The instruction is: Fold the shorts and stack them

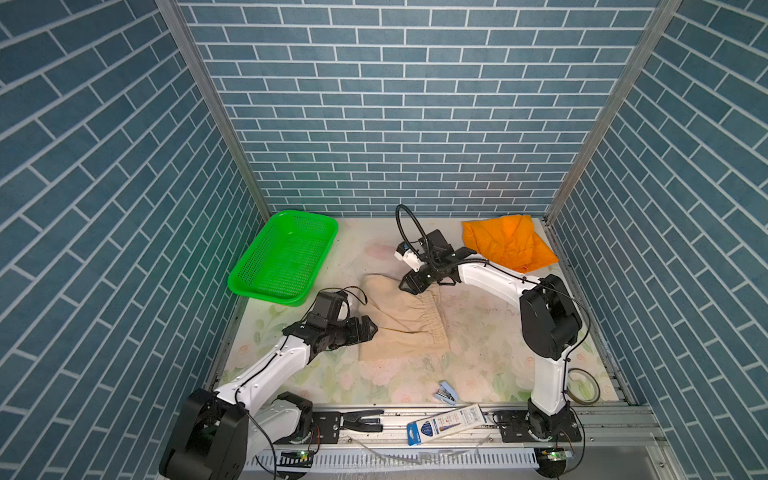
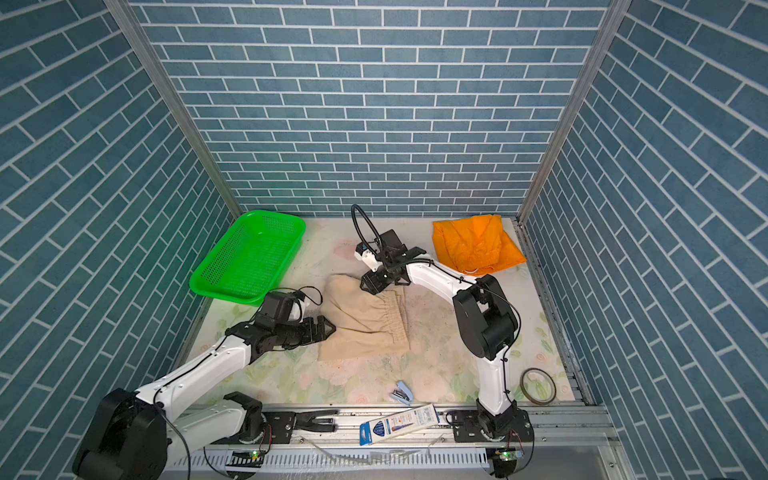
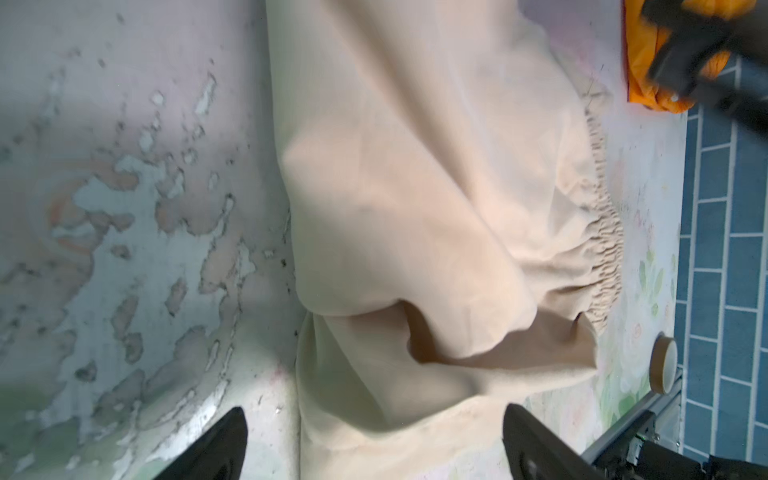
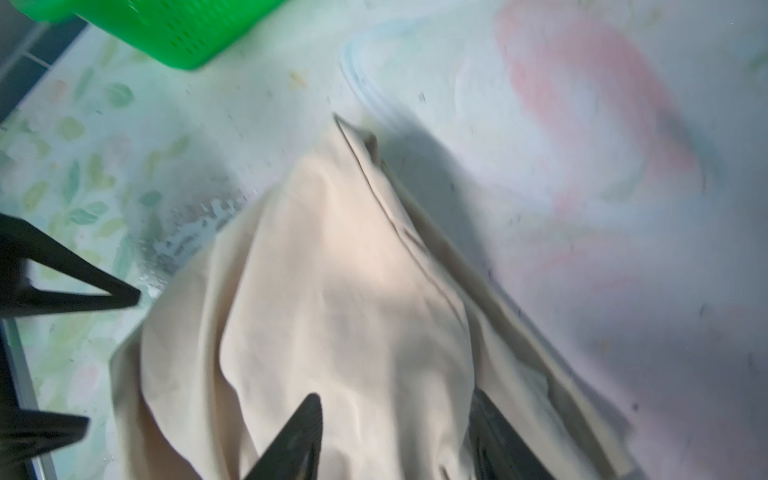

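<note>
Beige shorts (image 1: 399,328) lie rumpled in the middle of the flowered table (image 1: 478,345), with the gathered waistband on the side nearer the right arm and one layer folded over another. The left gripper (image 1: 371,328) sits low at the cloth's left edge, its fingers spread wide and gripping nothing. The right gripper (image 1: 409,286) is moving above the cloth's far part, its fingers parted, not pinching it. Orange shorts (image 1: 508,243) sit bunched in the far right corner, well apart. A green basket (image 1: 266,293) stands at the far left.
</note>
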